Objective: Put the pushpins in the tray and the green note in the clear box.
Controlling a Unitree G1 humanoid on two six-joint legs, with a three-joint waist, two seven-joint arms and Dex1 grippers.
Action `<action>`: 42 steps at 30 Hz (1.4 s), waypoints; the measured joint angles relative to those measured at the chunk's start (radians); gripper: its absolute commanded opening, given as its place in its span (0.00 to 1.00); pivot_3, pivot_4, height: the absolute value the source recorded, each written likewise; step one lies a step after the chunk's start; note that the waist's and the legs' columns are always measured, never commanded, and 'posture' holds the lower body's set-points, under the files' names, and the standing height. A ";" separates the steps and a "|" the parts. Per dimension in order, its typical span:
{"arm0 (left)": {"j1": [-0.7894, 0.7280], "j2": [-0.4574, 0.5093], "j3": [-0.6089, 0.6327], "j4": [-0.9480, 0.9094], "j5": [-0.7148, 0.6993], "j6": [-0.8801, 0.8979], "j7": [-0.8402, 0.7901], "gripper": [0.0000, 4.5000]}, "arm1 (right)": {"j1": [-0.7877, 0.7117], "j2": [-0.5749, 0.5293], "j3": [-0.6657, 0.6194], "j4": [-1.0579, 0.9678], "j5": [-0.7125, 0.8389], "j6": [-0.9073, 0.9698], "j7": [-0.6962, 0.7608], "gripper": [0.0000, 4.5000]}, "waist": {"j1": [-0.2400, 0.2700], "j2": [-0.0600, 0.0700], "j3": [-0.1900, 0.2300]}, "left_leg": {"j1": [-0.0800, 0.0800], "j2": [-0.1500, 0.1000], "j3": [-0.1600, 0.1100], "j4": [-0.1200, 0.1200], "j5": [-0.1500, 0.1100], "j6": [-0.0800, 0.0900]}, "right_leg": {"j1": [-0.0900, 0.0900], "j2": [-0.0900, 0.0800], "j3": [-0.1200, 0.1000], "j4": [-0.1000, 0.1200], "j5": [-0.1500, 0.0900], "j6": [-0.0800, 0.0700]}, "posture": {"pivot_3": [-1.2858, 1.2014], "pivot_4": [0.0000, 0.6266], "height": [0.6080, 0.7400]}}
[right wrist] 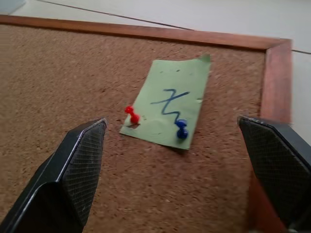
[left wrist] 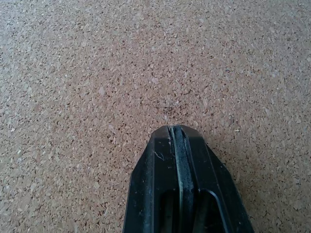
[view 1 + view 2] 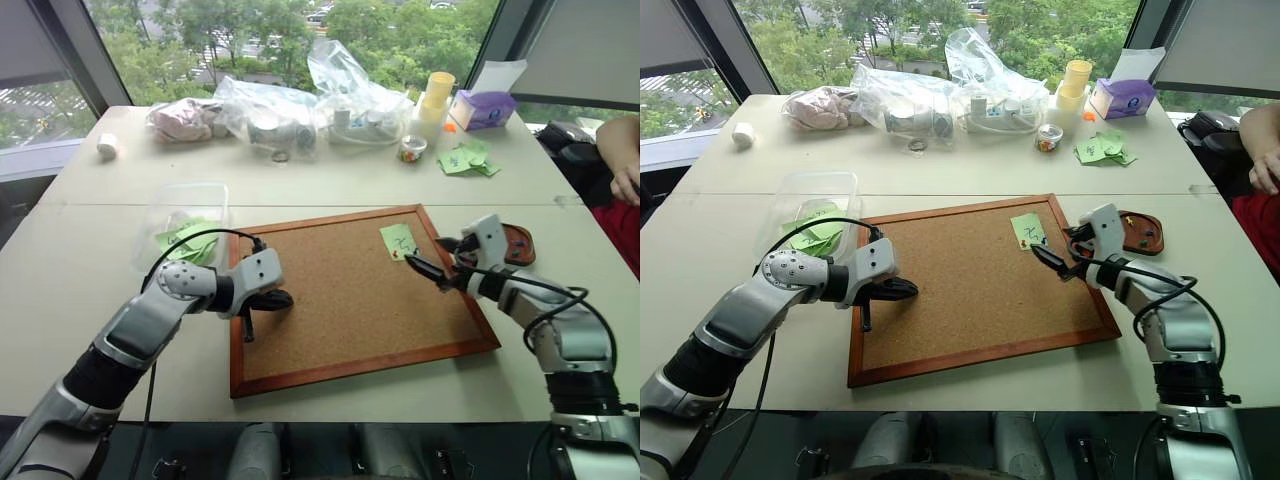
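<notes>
Note (image 1: 167,104) sits pinned at the cork board's (image 3: 330,300) far right corner, scribble up, held by a red pin (image 1: 131,114) at one lower corner and a blue pin (image 1: 181,129) near the other (which is why it can't just be lifted yet). Right gripper (image 1: 172,170) points at it from just beside, fingers wide apart and straddling both pins in the wrist view, holding nothing. Judging by the aim, it's lining up on a pin head, likely blue since that sits nearer the middle of the gap.

Tray (image 3: 518,243) lies on the table a little way off the board's right edge, right behind the right gripper, so a pulled pin has a short trip. It seems to hold a few small dots already, too small to tell what they are.

Box (image 3: 185,205) is off the board's far left corner with green notes heaped inside. Left gripper (image 3: 278,298) hovers low over bare cork at the board's left side, fingers pressed together, empty, probably parked near the box for the note later.

Task looks mid-way: two pins and the note are left. Risk: the pin heads are tiny, and a pinch could snag the paper.
</notes>
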 measured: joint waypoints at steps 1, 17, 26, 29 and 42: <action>0.000 0.001 0.000 0.000 0.000 0.000 -0.001 0.00 | -0.001 0.000 0.000 0.001 -0.009 -0.013 -0.004 0.99 | -0.001 0.000 0.000 | 0.000 0.000 0.000 0.000 0.000 0.000 | 0.000 0.000 0.000 0.000 0.000 0.000 | 0.52 0.24 0.99; 0.001 0.001 0.001 -0.002 0.000 0.004 0.002 0.00 | -0.006 0.029 0.016 0.076 -0.049 -0.052 -0.011 0.03 | -0.002 0.000 0.000 | 0.000 0.000 0.000 0.000 0.000 0.000 | 0.000 0.000 0.000 0.000 0.000 0.000 | 0.52 0.24 0.99; 0.002 0.001 0.001 -0.005 0.001 0.010 0.003 0.00 | -0.009 0.033 0.014 0.085 -0.051 -0.061 -0.013 0.01 | -0.003 0.000 0.000 | 0.000 0.000 0.000 0.000 0.000 0.000 | 0.000 0.000 0.000 0.000 0.000 0.000 | 0.52 0.24 0.99; 0.002 0.003 0.001 -0.011 0.002 0.016 0.006 0.00 | -0.008 0.041 0.011 0.085 -0.051 -0.065 -0.019 0.01 | -0.004 0.000 0.000 | 0.000 0.000 0.000 0.000 0.000 0.000 | 0.000 0.000 0.000 0.000 0.000 0.000 | 0.52 0.24 0.99; 0.012 0.010 -0.005 -0.037 0.013 0.027 0.009 0.00 | -0.033 0.087 -0.066 0.086 -0.017 -0.112 -0.074 0.01 | -0.005 0.000 0.000 | 0.000 0.000 0.000 -0.001 0.000 -0.001 | 0.000 0.000 0.000 0.000 0.000 0.000 | 0.52 0.24 0.99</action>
